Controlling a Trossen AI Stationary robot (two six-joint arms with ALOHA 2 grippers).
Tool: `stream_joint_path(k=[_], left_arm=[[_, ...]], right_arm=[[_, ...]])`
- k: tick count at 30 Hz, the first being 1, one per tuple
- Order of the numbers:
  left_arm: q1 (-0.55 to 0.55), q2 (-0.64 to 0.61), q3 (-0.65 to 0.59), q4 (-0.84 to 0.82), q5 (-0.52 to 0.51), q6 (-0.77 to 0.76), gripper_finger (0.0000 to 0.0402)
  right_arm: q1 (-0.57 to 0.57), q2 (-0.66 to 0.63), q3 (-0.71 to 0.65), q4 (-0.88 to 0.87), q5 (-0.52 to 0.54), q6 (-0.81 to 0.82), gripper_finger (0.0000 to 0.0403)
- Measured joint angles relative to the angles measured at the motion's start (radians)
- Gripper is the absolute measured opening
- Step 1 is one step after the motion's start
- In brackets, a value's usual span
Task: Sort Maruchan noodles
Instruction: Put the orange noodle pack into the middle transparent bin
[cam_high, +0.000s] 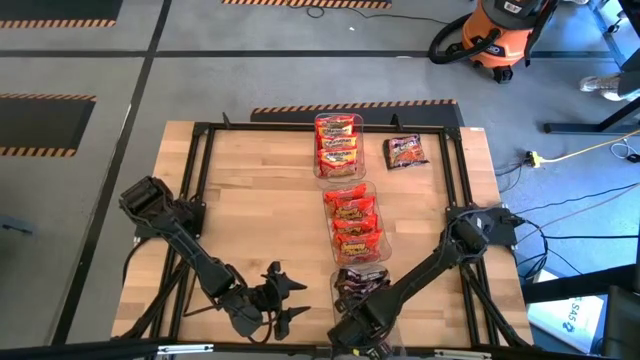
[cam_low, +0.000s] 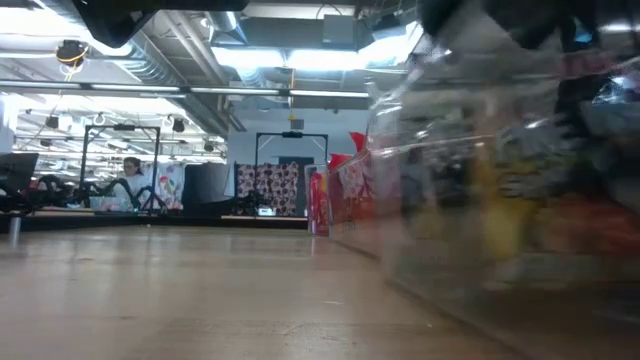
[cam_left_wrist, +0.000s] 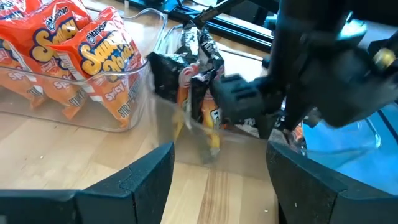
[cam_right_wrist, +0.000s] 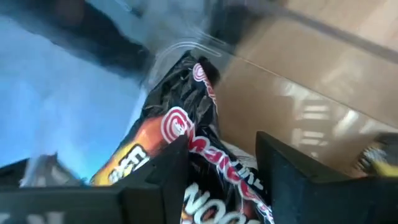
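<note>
My right gripper (cam_right_wrist: 217, 155) is down in the near bin (cam_high: 360, 285), its fingers either side of a dark noodle packet (cam_right_wrist: 186, 143); I can't tell whether they grip it. I worry the bin's thin wall could snag a finger and tip the packets out. Beyond the near bin stand the orange-packet bin (cam_high: 353, 222) and red-packet bin (cam_high: 338, 145); one loose dark packet (cam_high: 406, 151) lies farther off. My left gripper (cam_high: 285, 298) waits beside the near bin, spread wide.

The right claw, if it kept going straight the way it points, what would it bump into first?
Probably the dark noodle packets right ahead of the right claw inside the clear bin; depth is hard to judge.
</note>
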Motion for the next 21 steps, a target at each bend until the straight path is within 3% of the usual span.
stream_joint_path(k=[10, 13, 17, 21], left_arm=[[0.000, 0.000, 0.000, -0.001, 0.000, 0.017, 0.0247], [0.000, 0.000, 0.000, 0.000, -0.001, 0.022, 0.0247], [0.000, 0.000, 0.000, 0.000, -0.004, 0.023, 0.0247], [0.000, 0.000, 0.000, 0.001, -0.004, 0.023, 0.0247]], right_arm=[[0.002, 0.051, -0.003, -0.010, -0.059, -0.007, 0.0151], [0.002, 0.051, -0.003, -0.011, -0.056, -0.025, 0.0110], [0.009, 0.053, -0.003, -0.016, -0.038, -0.055, 0.0021], [0.034, 0.049, 0.018, -0.054, 0.076, -0.082, 0.0011]])
